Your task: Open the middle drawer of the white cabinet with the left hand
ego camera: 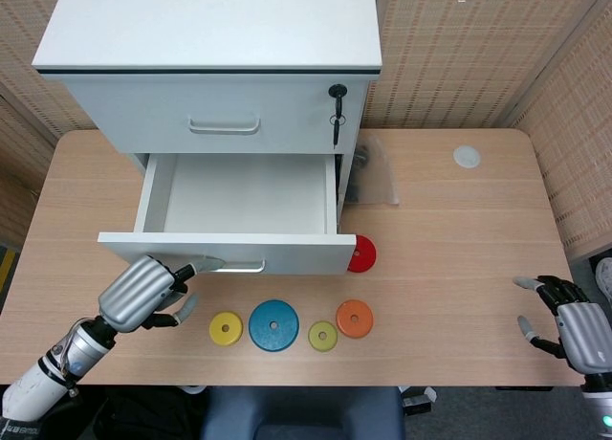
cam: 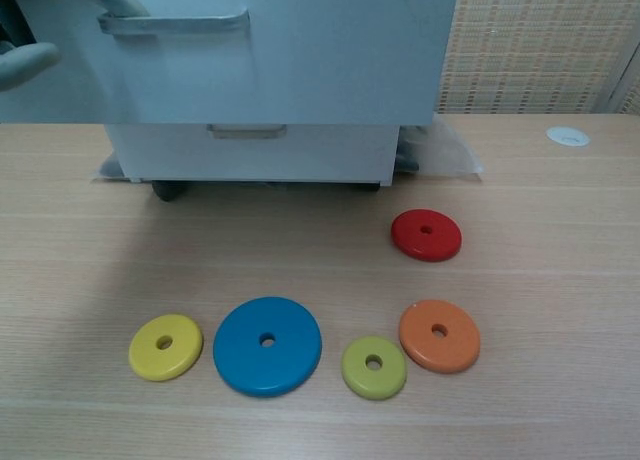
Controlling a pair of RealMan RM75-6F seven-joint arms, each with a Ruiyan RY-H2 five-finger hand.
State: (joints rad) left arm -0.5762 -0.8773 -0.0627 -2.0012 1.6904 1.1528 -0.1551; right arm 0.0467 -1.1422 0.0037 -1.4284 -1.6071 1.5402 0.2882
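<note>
The white cabinet stands at the back of the table, its top drawer closed. Its middle drawer is pulled well out and its inside is bare. My left hand sits just below the drawer's left corner, with fingers hooked on the left end of the metal handle. In the chest view the drawer front looms at the top, the handle is near the left edge, and a grey finger of the left hand shows beside it. My right hand rests open at the table's near right corner.
Several discs lie in front of the drawer: yellow, blue, green, orange. A red disc is partly under the drawer's right corner. A key hangs in the lock. A plastic bag lies right of the cabinet.
</note>
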